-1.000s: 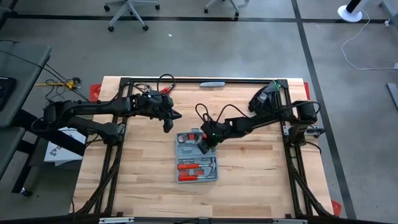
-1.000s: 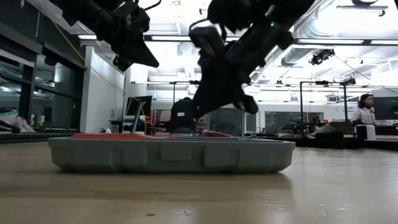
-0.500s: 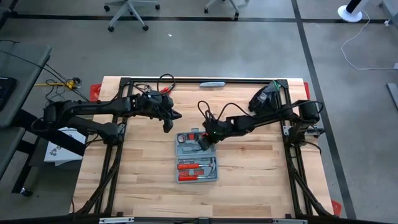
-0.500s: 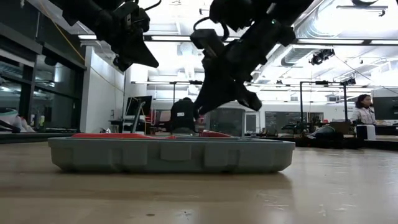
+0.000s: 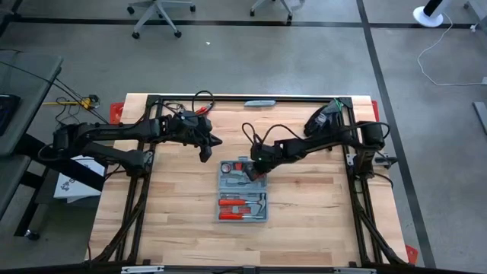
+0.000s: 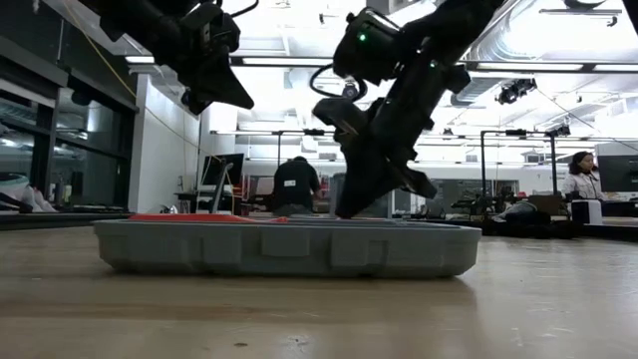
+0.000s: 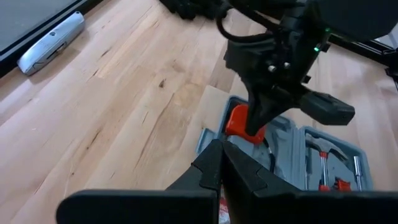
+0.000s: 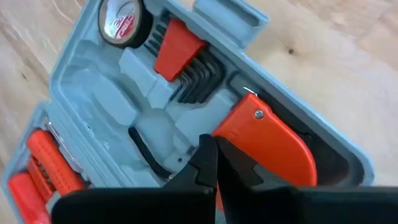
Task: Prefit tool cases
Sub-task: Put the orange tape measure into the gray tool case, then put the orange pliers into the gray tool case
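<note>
Tool case lying open near the middle of the wooden counter; inside, tape roll, red-holdered hex keys, orange tape measure, red-handled tools. Right claw over the case's far half, fingers together, nothing visibly held. Left claw pinched together, raised beside the case. Silver object at the far edge. Label unreadable.

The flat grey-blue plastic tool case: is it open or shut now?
Open. The flat grey-blue plastic tool case lies spread flat, its moulded inside showing red-handled tools and a red tape measure.
</note>
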`<state>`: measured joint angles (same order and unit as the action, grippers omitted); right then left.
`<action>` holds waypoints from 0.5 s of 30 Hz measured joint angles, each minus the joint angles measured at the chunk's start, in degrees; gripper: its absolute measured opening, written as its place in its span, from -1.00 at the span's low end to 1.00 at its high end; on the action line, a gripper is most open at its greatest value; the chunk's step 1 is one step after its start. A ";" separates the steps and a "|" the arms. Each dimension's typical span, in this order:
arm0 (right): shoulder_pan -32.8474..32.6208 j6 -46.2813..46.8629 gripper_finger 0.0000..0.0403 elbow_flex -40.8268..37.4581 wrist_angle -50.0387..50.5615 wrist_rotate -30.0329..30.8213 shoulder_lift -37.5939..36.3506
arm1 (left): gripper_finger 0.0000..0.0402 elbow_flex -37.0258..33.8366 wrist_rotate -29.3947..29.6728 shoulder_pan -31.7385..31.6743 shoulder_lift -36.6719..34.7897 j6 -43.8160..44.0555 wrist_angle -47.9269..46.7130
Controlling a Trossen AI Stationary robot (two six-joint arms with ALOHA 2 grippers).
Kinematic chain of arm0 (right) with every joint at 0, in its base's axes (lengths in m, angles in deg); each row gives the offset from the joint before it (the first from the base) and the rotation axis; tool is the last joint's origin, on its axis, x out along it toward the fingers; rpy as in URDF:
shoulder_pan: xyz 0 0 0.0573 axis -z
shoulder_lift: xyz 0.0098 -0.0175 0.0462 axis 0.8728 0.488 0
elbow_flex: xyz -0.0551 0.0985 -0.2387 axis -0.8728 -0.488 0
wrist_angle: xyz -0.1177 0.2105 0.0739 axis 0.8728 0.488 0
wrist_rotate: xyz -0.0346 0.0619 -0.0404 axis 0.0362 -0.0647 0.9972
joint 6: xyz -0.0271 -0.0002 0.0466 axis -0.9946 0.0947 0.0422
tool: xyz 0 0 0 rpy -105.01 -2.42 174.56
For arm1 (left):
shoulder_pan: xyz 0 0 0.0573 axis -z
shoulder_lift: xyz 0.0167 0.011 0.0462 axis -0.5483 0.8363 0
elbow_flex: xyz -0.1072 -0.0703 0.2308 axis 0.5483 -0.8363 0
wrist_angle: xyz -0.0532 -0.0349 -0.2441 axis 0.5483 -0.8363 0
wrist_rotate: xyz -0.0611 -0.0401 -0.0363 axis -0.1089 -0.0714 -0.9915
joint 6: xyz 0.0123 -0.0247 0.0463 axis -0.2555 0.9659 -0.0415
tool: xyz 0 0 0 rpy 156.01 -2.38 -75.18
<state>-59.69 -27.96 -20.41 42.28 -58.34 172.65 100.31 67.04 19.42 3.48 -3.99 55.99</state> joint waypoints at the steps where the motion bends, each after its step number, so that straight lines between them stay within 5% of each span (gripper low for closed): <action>1: -0.07 -0.45 -0.99 -0.11 -0.51 0.01 -0.48 | -1.00 0.00 0.02 0.00 0.00 0.00 -0.22; 6: -0.40 -1.51 -1.00 -0.28 -10.70 -0.12 -3.67 | -1.00 0.00 -1.66 -0.03 -0.47 0.44 -0.66; 15: -1.68 7.47 -1.00 -11.61 -52.67 -4.48 -1.27 | -1.00 0.02 -7.31 -0.15 -9.31 0.50 0.73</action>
<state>-61.37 -20.49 -32.02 -10.38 -62.82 171.38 100.33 59.74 19.27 -5.83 -3.49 56.72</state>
